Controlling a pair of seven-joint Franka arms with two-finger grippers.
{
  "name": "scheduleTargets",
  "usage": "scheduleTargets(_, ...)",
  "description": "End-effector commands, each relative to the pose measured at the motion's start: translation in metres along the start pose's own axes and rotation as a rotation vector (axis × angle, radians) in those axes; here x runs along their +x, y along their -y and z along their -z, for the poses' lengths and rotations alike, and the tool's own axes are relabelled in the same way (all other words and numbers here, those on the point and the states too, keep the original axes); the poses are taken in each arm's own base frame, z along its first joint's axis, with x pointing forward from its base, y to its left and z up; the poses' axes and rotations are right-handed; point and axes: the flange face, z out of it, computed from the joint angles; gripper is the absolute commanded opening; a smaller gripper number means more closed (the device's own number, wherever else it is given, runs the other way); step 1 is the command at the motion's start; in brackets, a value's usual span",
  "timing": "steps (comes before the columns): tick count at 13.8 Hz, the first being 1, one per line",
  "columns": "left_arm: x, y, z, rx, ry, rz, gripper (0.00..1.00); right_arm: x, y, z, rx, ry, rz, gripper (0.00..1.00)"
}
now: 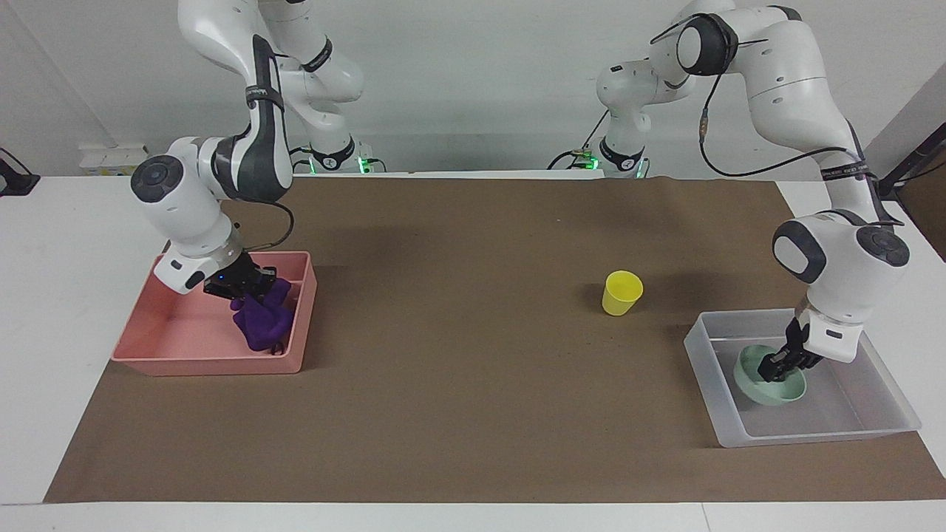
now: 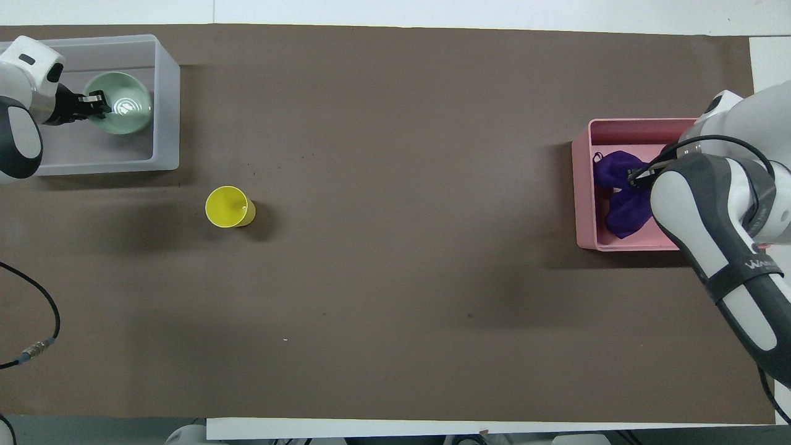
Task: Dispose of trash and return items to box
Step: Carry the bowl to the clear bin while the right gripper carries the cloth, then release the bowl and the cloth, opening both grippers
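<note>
Brown table: right claw (image 1: 255,287) grips purple cloth (image 1: 262,323) in pink bin (image 1: 148,340); left claw (image 1: 776,367) pinches bowl (image 1: 768,388).

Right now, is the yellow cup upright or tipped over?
Upright: the yellow cup stands on the table mat with its open mouth facing up, seen round from overhead.

A: What's hidden at the pink bin (image 2: 584,185)?
B: From overhead the right arm covers the bin's outer end, part of the purple cloth (image 2: 621,198) and nearly all of the right tool (image 1: 247,290)

A: And the clear box (image 2: 165,93)?
B: Its outer end is cut off by the edge, and the bowl (image 1: 768,380) hides the white square
</note>
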Motion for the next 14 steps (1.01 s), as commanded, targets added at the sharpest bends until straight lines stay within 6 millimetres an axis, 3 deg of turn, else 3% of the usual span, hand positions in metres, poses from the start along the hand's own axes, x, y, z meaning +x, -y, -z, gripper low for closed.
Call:
scheduleTargets(1,-0.001,0.003,-0.003,0.001,-0.019,-0.008,0.50,-0.003,0.002,0.003,0.005,-0.006,0.026,0.60)
scheduleTargets(2,0.002,0.002,0.000,0.000,-0.020,-0.007,0.55,-0.003,0.003,0.005,0.007,-0.001,0.028,0.76)
scheduleTargets(3,0.009,-0.005,0.009,-0.003,-0.029,-0.013,0.67,-0.002,0.006,0.010,0.006,-0.007,0.031,0.86)
scheduleTargets(4,0.013,-0.009,0.015,-0.004,-0.021,-0.015,0.76,-0.001,0.009,0.015,0.004,-0.013,0.032,0.89)
scheduleTargets(6,0.018,-0.011,0.044,-0.003,0.008,-0.016,0.82,0.004,0.018,0.038,0.005,-0.015,0.044,0.99)
scheduleTargets(7,0.020,-0.010,0.076,-0.004,0.005,-0.017,0.84,0.006,0.025,0.051,0.006,-0.007,0.057,0.99)
scheduleTargets(9,0.015,-0.016,0.135,-0.012,-0.010,-0.016,1.00,0.007,0.041,0.083,0.009,0.000,0.083,0.99)
scheduleTargets(10,0.007,-0.021,0.164,-0.014,0.012,-0.026,1.00,0.004,0.047,0.095,0.010,0.008,0.091,0.99)
scheduleTargets(11,-0.005,-0.033,0.197,-0.016,0.049,-0.045,1.00,-0.002,0.049,0.107,0.012,0.004,0.090,0.99)
scheduleTargets(14,-0.056,-0.038,0.277,-0.010,0.201,-0.082,1.00,-0.019,0.071,0.136,0.042,0.032,0.091,0.99)
